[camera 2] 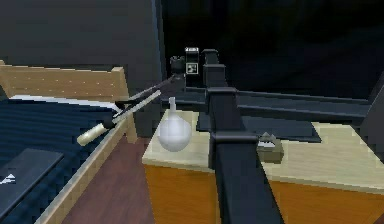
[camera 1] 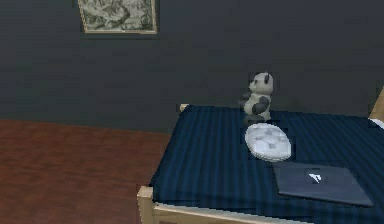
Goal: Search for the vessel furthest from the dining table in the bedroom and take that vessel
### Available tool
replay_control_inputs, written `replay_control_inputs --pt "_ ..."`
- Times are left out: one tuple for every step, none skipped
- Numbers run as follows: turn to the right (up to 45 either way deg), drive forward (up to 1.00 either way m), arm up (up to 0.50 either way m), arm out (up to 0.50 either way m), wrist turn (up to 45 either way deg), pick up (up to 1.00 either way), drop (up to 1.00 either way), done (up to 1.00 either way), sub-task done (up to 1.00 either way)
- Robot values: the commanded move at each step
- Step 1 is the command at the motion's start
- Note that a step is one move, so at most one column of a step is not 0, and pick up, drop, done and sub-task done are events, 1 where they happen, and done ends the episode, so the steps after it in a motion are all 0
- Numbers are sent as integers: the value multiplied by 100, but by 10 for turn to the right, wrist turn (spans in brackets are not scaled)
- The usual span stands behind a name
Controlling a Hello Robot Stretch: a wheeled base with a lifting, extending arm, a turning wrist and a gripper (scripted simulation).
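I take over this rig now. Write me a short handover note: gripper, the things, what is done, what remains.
Gripper: out past the table's far edge, left of the vase; cannot tell whether it holds anything.
Vase: white and round, stands on the table beside the bed.
Done: a vessel is found and the arm reaches toward it.
Left: take the vase and lift it clear.

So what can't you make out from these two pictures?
- Arm side view: whether the gripper holds anything; the white round vessel on the nightstand shows to the right of it.
- Same view: the arm hides part of the nightstand top.
- Same view: the grey thing beside the arm is too small to name.
- Forward view: the bed is cut off by the right and bottom edges.
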Motion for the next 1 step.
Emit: replay_control_inputs --pt "0 0 0 0 450 0 0 0 0"
